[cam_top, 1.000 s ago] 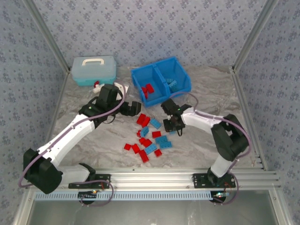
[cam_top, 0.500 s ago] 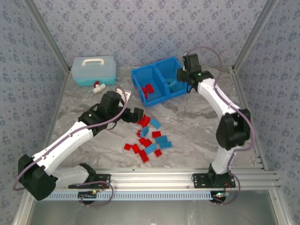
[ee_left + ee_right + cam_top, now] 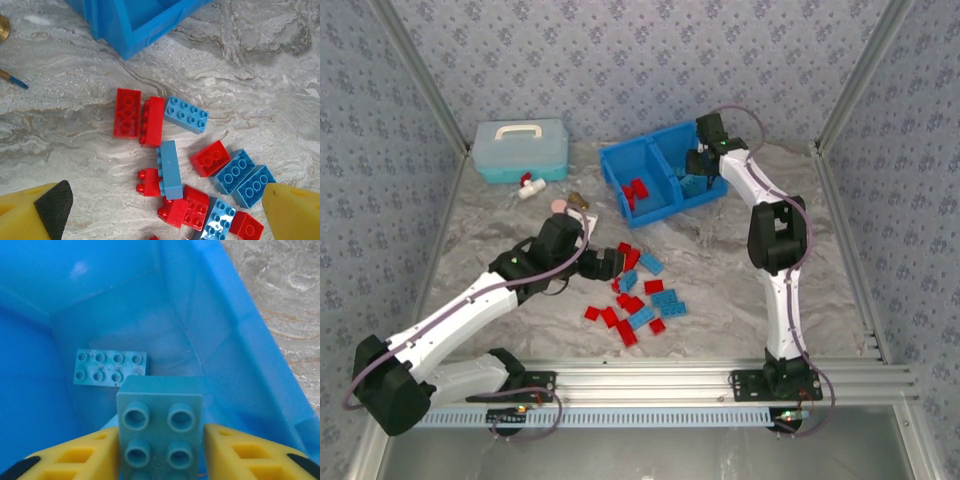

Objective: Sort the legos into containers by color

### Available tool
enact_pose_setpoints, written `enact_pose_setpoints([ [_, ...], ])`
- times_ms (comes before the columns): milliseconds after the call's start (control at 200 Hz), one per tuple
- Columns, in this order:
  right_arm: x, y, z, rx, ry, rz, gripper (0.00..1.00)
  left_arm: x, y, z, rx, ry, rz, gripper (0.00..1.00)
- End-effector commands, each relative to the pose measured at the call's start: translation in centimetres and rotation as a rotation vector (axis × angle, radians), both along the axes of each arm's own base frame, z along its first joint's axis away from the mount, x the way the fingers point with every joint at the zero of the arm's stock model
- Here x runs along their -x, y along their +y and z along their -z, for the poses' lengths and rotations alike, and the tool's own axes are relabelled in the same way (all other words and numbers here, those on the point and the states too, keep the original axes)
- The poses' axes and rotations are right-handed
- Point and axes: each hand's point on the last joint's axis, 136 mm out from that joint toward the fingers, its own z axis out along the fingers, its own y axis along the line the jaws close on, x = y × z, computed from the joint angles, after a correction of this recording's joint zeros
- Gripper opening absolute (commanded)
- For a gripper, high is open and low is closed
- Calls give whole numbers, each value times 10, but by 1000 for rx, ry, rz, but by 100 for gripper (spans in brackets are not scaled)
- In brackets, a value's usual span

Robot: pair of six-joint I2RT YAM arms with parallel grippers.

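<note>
Marbled grey worktop (image 3: 720, 280). My right tool (image 3: 160, 455) is opening around a light blue lego (image 3: 160, 405) above the bin's right compartment (image 3: 235, 335). Released crooked, it may bounce out. My left tool (image 3: 165, 215) is spread wide over the loose legos (image 3: 170, 170).

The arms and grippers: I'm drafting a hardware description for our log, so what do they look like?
The left arm and right arm have white link shells, black joint housings and a thin purplish cable running along each. The left fingers and right fingers are yellow blocks with black pads.
</note>
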Motion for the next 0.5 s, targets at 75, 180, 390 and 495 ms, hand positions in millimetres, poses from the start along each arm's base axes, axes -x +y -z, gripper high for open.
enact_pose_setpoints([
  [75, 10, 3, -31, -35, -22, 2, 65, -6, -3, 19, -10, 45, -50, 99],
  [180, 21, 6, -59, -61, -61, -9, 65, -13, -6, 33, -53, 89, -69, 99],
  [390, 84, 21, -123, -187, -190, -68, 68, -44, -14, 67, -207, 155, -110, 97],
  [495, 124, 26, -136, -191, -230, -98, 72, -60, -22, 86, -247, 173, -102, 88],
])
